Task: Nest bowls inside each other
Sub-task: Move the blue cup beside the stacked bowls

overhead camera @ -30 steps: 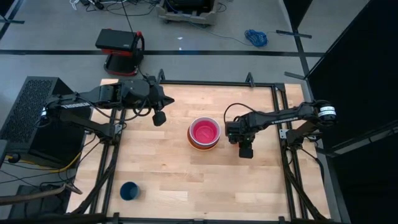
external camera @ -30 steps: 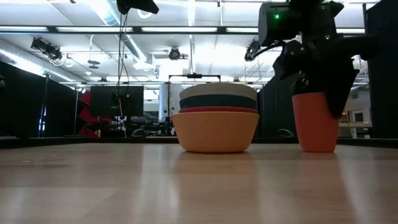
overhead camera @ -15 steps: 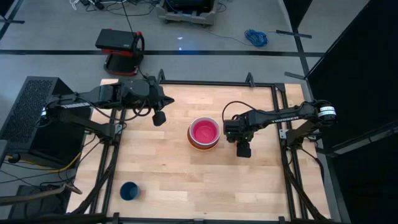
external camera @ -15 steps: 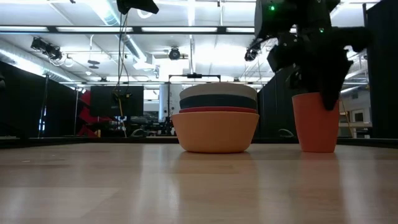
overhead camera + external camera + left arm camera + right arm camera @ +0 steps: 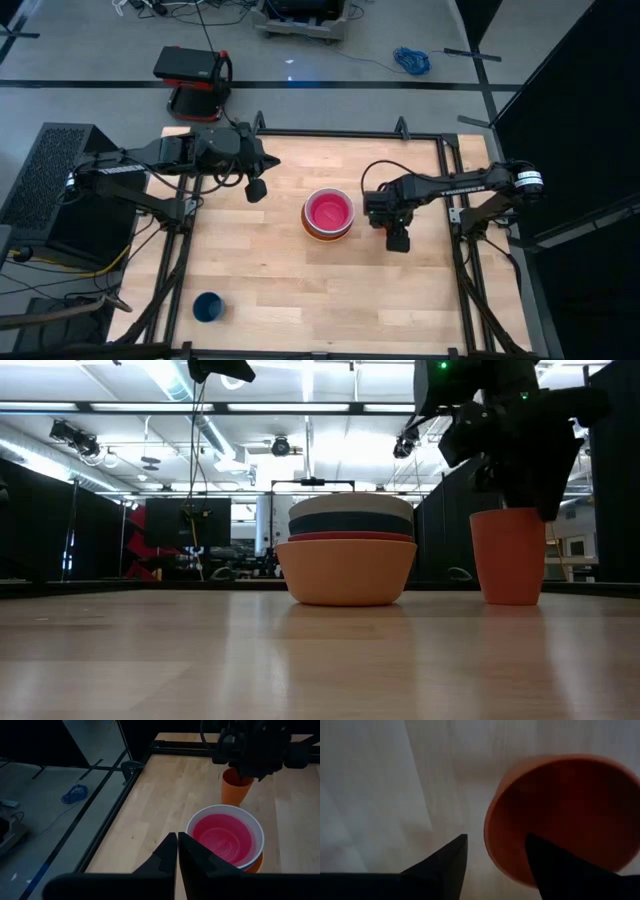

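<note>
The bowls (image 5: 328, 213) stand nested in one stack at the table's middle. In the low view the orange bowl (image 5: 347, 572) is the lowest and rests on the wood, with red, teal and white rims above it. The pink bowl (image 5: 223, 837) lies innermost. To the stack's right an orange cup (image 5: 510, 555) stands upright. My right gripper (image 5: 495, 851) hangs open over it, pointing down, one finger (image 5: 449, 860) outside the cup's wall and one above its hollow. My left gripper (image 5: 177, 845) is shut, raised at the stack's far left.
A dark blue cup (image 5: 208, 306) stands near the table's near left corner. A black frame rail (image 5: 452, 200) runs along the table's edges. Bare wood lies between the stack and the near edge.
My right gripper has risen straight up from the orange cup. Its finger, which reached down along the cup's side, now ends at about rim height. The cup stays upright in its place on the table.
</note>
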Available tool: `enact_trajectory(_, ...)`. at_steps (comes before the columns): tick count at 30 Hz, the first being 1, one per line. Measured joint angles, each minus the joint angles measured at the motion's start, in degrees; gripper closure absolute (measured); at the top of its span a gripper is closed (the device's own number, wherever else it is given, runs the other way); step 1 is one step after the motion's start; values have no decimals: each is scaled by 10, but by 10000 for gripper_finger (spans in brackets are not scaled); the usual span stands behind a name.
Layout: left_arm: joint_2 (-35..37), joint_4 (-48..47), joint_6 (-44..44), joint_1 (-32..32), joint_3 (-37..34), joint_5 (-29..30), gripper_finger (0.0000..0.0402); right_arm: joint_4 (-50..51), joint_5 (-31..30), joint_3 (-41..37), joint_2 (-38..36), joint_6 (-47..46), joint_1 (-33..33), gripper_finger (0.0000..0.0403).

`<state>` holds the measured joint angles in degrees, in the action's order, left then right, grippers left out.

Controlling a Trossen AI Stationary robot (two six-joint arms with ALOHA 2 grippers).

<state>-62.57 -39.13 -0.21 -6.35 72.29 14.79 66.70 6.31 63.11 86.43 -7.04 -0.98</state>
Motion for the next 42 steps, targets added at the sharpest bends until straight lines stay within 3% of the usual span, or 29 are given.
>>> enact_trajectory(18, 0, 0, 10, 0, 0, -44, 395, -281, -78, 0, -206, -142, 23, 233)
enact_trajectory(22, 5, -60, -18, 0, 0, -144, 395, -361, -121, 0, -252, -138, 23, 252)
enact_trajectory(26, 19, -232, -47, 13, 0, -244, 396, -373, -154, 0, -286, -137, 23, 267)
enact_trajectory(31, 35, -390, -70, 61, 0, -305, 394, -374, -184, 0, -309, -137, 24, 270)
enact_trajectory(42, 39, -316, -191, 242, -70, -365, 350, -370, -194, -1, -312, -137, 40, 247)
